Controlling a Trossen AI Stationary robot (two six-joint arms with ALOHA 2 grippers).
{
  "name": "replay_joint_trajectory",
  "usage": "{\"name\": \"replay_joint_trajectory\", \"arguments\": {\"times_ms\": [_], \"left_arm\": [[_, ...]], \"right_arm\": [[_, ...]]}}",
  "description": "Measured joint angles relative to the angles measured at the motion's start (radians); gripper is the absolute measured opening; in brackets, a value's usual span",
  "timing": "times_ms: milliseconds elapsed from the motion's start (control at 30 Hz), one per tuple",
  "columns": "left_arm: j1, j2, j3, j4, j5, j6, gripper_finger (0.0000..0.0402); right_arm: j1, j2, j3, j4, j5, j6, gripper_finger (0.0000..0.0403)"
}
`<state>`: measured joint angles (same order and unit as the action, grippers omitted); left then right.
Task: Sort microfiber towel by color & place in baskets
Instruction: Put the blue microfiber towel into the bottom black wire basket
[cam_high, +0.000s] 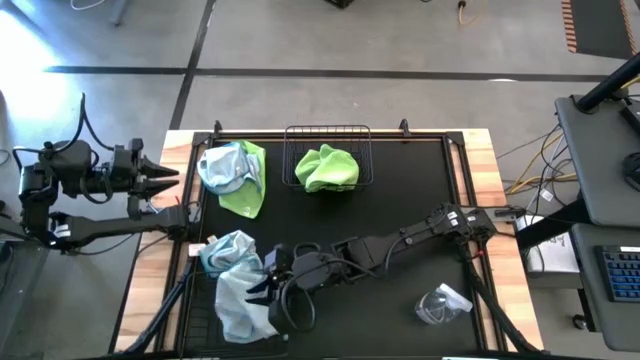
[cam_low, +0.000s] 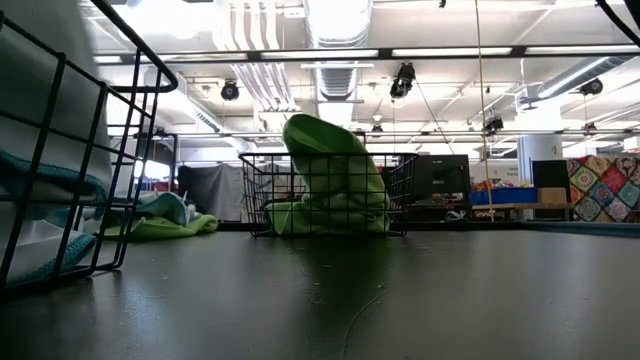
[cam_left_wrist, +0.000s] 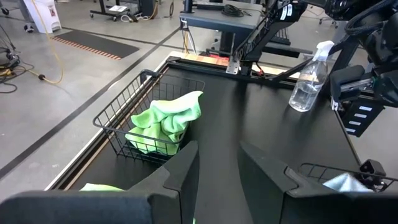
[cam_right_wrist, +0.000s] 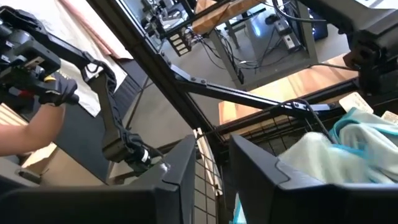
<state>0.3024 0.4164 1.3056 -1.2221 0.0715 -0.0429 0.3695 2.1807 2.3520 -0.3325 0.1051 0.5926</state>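
A lime green towel (cam_high: 328, 168) is bunched in the far black wire basket (cam_high: 330, 132), and it also shows in the low view (cam_low: 335, 170) and the left wrist view (cam_left_wrist: 165, 121). Pale blue towels (cam_high: 235, 285) fill the near-left basket (cam_low: 80, 150). A loose heap of one blue and one green towel (cam_high: 235, 175) lies on the mat's far-left part. My right gripper (cam_high: 268, 285) reaches over the near-left basket's right side and is open, with nothing between its fingers (cam_right_wrist: 211, 162). My left gripper (cam_high: 162, 180) waits open beyond the mat's left edge.
A spray bottle (cam_left_wrist: 308, 78) stands at the table's right side. A person's hand (cam_right_wrist: 25, 127) shows beyond the table in the right wrist view. The mat's middle (cam_high: 400, 190) is bare.
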Motion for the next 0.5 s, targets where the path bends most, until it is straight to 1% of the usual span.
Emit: {"name": "replay_joint_trajectory", "arguments": {"times_ms": [100, 200, 333, 500], "left_arm": [[0.0, 0.0, 0.0, 0.0, 0.0, 0.0, 0.0095], [0.0, 0.0, 0.0, 0.002, 0.0, 0.0, 0.0095], [0.0, 0.0, 0.0, 0.01, 0.0, 0.005, 0.0095], [0.0, 0.0, 0.0, 0.053, 0.0, 0.086, 0.0095]], "right_arm": [[-0.001, 0.0, 0.0, 0.0, 0.0, -0.001, 0.0105], [-0.003, 0.0, 0.0, -0.001, 0.0, -0.001, 0.0108], [-0.006, 0.0, 0.0, -0.018, 0.002, -0.006, 0.0102], [-0.008, 0.0, 0.0, -0.131, 0.002, -0.007, 0.0089]]}}
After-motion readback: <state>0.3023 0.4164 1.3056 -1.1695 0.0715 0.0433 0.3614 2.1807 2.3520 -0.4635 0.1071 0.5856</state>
